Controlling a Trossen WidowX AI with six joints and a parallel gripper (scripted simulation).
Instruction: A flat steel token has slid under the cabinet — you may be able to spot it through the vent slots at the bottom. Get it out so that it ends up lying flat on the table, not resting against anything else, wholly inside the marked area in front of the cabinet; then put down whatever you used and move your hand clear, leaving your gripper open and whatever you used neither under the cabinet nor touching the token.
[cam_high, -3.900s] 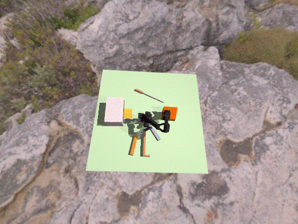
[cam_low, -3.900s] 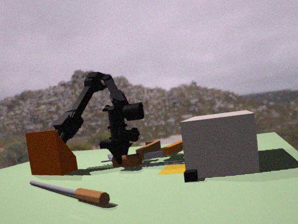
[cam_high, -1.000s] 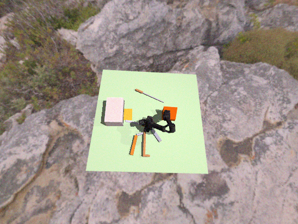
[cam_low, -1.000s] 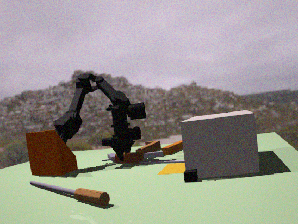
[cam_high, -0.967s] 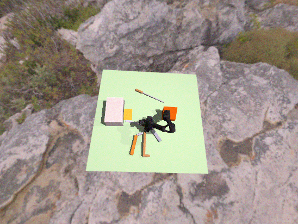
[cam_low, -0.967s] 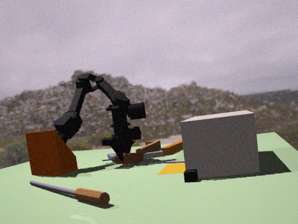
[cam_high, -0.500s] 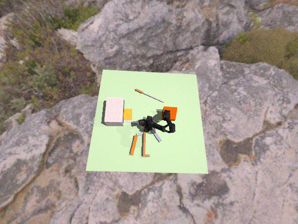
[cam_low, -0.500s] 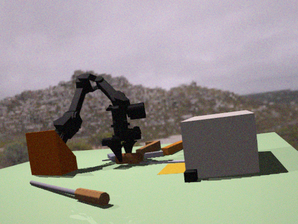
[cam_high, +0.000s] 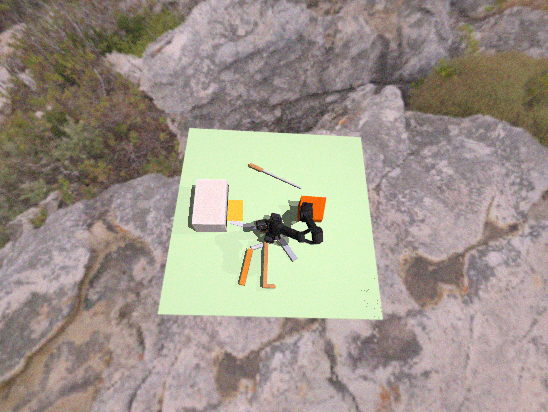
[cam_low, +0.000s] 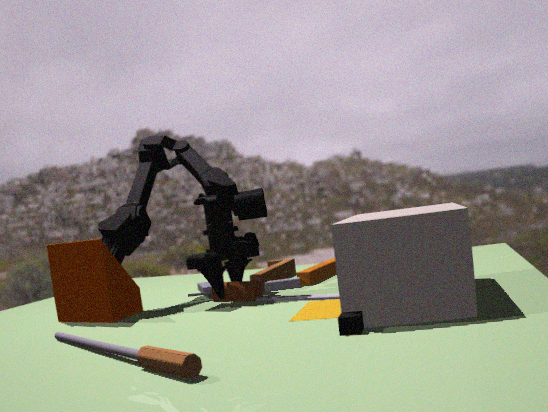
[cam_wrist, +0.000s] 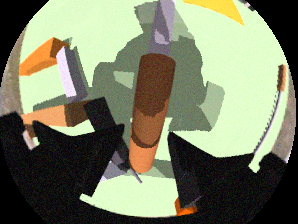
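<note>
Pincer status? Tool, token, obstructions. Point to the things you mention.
Pincer (cam_high: 248, 226) (cam_low: 229, 290) (cam_wrist: 147, 131) open around brown-handled tool (cam_wrist: 152, 100), not gripping. Token not visible. Yellow marked area (cam_high: 235, 209) (cam_low: 320, 310) in front of cabinet (cam_high: 210, 204) (cam_low: 405, 270); nothing seen lying on it.
</note>
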